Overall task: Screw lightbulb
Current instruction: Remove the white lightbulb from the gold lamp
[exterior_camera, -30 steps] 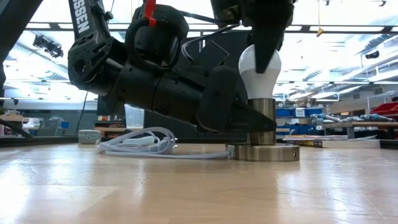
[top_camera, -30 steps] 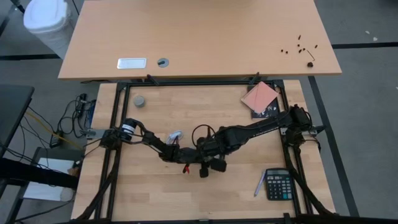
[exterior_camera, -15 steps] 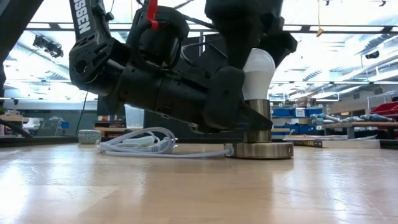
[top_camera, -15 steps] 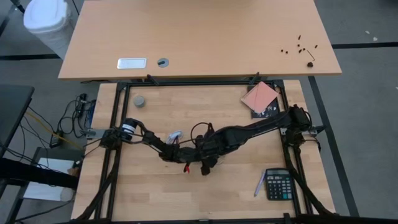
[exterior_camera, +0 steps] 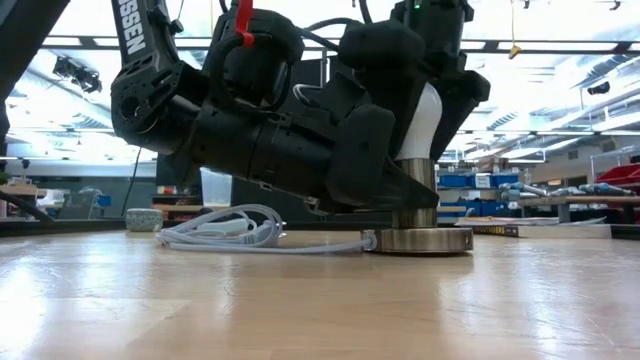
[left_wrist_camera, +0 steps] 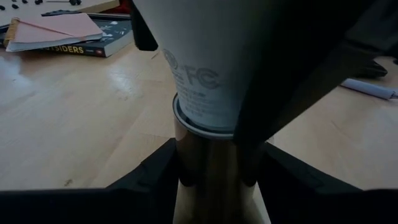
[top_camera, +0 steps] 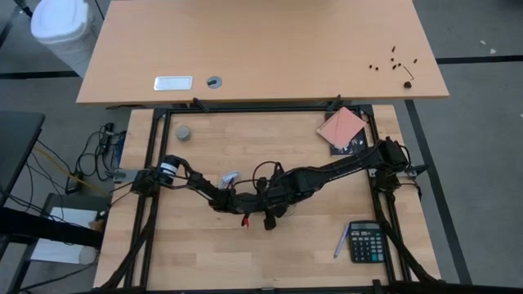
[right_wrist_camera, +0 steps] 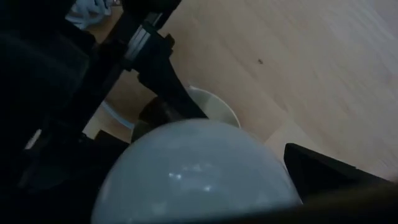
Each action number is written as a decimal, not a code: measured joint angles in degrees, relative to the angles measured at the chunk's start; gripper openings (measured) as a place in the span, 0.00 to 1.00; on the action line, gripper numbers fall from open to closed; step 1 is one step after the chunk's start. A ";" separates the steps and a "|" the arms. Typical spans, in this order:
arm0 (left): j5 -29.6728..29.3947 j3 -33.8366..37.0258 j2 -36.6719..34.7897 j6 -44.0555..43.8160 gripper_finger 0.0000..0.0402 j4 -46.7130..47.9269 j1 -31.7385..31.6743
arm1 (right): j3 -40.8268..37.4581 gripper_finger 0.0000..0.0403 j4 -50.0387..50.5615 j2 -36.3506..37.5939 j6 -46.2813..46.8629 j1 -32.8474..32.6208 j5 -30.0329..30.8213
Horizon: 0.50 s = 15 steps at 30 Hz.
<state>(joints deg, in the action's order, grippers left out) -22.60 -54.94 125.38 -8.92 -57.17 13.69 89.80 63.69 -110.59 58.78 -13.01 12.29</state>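
The white lightbulb (exterior_camera: 429,122) stands upright in a silvery socket (exterior_camera: 421,242) on the table. It fills my left wrist view (left_wrist_camera: 205,68) and right wrist view (right_wrist_camera: 193,168); the arms hide it in the high view. My left gripper (left_wrist_camera: 216,175) reaches in level from the table's left and is shut on the socket's upright sleeve. My right gripper (exterior_camera: 430,105) hangs over the bulb, pointing down and open. Its fingers flank the bulb's globe, and one finger (right_wrist_camera: 323,171) shows a gap to the glass. My left gripper pinches the socket's upright metal sleeve (left_wrist_camera: 211,163) between its two fingers, just under the bulb's neck. The fingers come in level from the table's left, across the sleeve (exterior_camera: 424,182). The socket stands upright with its round foot flat on the table.
The socket's white cable (exterior_camera: 225,232) lies coiled behind my left arm. A grey puck (top_camera: 185,132) sits far left and a book (top_camera: 341,128) far right. A calculator (top_camera: 365,242) and a pen (top_camera: 340,243) lie near right. Bare wood spreads along the near edge.
My right gripper has rolled about its downward line and sunk lower around the bulb. One finger stood in front of the globe in the low view; now the fingers flank it. The bulb, the socket and my left gripper have kept still.
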 joint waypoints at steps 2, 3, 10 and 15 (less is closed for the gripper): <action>0.04 0.00 0.00 0.02 0.46 -0.04 0.00 | 0.00 0.93 -0.23 0.00 -0.24 0.03 0.04; 0.06 0.00 0.00 0.04 0.46 -0.02 0.00 | 0.00 0.92 -0.23 0.00 -0.27 0.03 0.07; 0.18 0.00 0.00 0.04 0.46 -0.02 0.00 | 0.00 0.81 -0.34 0.00 -2.62 0.03 -0.53; 0.17 -0.02 0.00 0.08 0.46 0.00 0.00 | 0.02 0.69 -0.54 0.02 -6.70 0.03 -2.33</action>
<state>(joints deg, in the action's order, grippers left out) -22.43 -54.96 125.38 -8.84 -57.17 13.69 89.82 63.16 -110.56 52.09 -12.97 9.97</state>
